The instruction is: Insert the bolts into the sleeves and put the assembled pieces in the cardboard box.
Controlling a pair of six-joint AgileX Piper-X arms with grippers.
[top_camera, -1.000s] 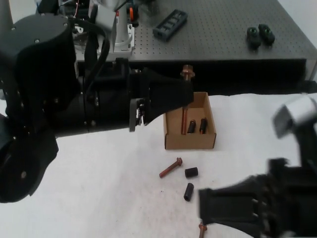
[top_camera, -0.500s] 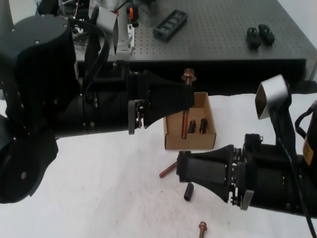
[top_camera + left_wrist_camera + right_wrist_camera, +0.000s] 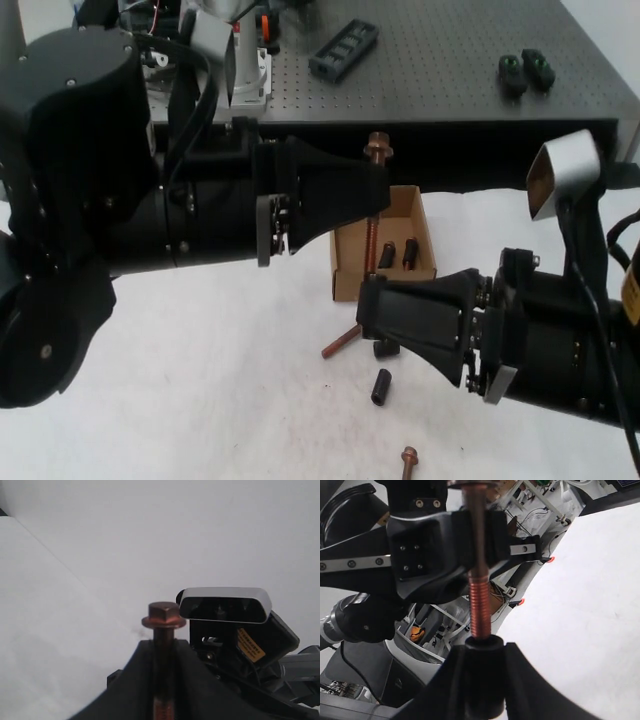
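The bolt (image 3: 163,621) stands upright, head up, clamped along its shank by the left gripper (image 3: 372,192). That aims its thread down at the sleeve (image 3: 482,666), which the right gripper (image 3: 482,690) pinches directly beneath (tip at the bore, seemingly not seated yet). Both hang by the near wall of the cardboard box (image 3: 385,284). A spare bolt (image 3: 345,342) and a loose sleeve (image 3: 381,386) lie on the open white cloth (image 3: 250,400) nearer.

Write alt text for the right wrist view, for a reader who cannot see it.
The right gripper holds a black sleeve, and the threaded end of a copper bolt, gripped by the left gripper, meets the sleeve's end. A white cloth lies beyond.
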